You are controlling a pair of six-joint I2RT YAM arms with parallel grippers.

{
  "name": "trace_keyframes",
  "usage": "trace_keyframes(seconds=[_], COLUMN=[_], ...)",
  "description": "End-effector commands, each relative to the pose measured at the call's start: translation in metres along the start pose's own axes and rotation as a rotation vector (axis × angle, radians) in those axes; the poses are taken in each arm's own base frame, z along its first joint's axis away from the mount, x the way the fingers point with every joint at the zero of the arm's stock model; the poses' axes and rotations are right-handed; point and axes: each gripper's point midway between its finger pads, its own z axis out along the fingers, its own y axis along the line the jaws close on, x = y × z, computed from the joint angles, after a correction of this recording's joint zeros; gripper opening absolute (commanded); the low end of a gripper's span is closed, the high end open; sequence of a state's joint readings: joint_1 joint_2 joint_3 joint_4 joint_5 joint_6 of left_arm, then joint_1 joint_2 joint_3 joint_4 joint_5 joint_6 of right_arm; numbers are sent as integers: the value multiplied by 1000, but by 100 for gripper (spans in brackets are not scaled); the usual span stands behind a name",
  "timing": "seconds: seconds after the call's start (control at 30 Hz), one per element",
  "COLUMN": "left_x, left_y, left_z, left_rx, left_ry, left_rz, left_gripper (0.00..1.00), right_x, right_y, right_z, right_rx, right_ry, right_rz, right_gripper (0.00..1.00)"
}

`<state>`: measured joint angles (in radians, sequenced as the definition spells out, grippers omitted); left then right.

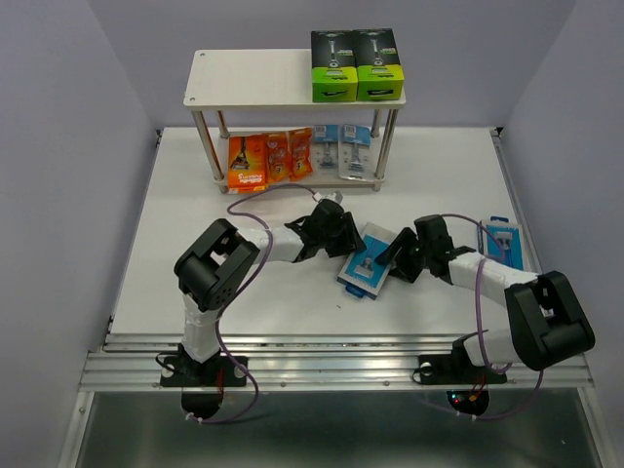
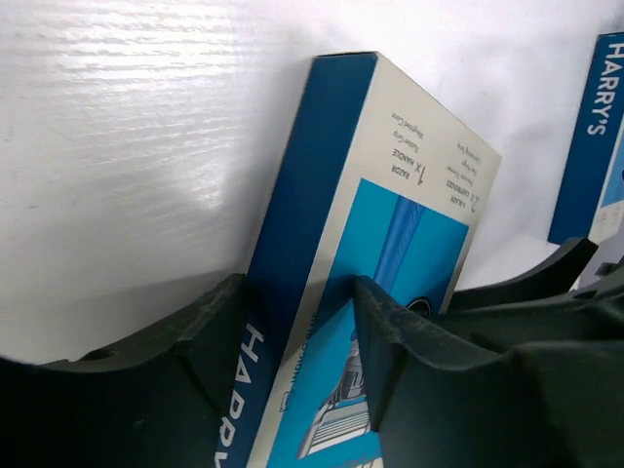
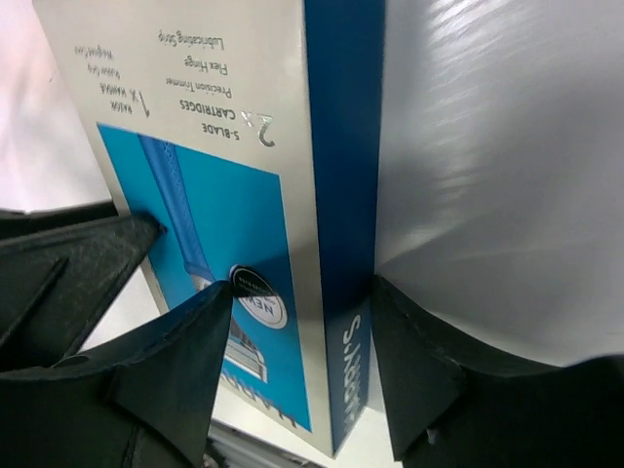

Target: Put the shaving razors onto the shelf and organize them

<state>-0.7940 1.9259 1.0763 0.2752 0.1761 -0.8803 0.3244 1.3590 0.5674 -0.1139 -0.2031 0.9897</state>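
A blue razor box with a white panel (image 1: 366,261) sits mid-table, held between both grippers. My left gripper (image 1: 341,237) grips its left edge; in the left wrist view (image 2: 300,292) the fingers press the box (image 2: 390,195) on its side and front. My right gripper (image 1: 397,255) grips its right edge; in the right wrist view (image 3: 302,288) its fingers touch the box (image 3: 224,146) on both sides. The shelf (image 1: 253,80) stands at the back. Two black-and-green boxes (image 1: 357,64) stand on its top board, with orange packs (image 1: 265,159) and light-blue cards (image 1: 343,151) on the lower board.
A second blue box (image 1: 503,244) lies flat on the table just behind my right forearm and also shows in the left wrist view (image 2: 595,127). The left half of the shelf's top board is bare.
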Motion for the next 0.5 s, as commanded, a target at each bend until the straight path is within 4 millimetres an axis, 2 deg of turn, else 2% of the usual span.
trace_keyframes(seconds=[0.0,0.07,0.1,0.13,0.2,0.27,0.3,0.33,0.43,0.47], left_x=[-12,-22,-32,-31,-33,-24,-24,-10,-1,14], left_y=[-3,2,-1,12,22,36,32,47,49,61], left_z=[-6,-16,-26,-31,-42,-58,-70,-74,-96,-99], left_rx=[-32,-58,-54,-96,-124,-156,-138,-163,-124,-116], left_ry=[-32,-65,-96,-105,-125,-134,-147,-131,-156,-143], left_rz=[32,22,11,-2,-23,-63,-77,-119,-183,-222], left_gripper=[59,75,77,80,85,89,93,94,94,94], right_x=[24,25,24,23,19,17,17,20,23,25], right_y=[19,11,11,9,11,10,9,10,6,4], right_z=[1,2,1,1,0,-1,-2,-2,-1,1], right_rx=[-104,-80,-79,-76,-85,-81,-79,-81,-76,-69], right_ry=[97,82,73,58,37,19,19,24,35,45], right_rz=[40,76,105,115,136,147,161,157,163,165], right_gripper=[62,60,60,59,59,57,57,56,56,56])
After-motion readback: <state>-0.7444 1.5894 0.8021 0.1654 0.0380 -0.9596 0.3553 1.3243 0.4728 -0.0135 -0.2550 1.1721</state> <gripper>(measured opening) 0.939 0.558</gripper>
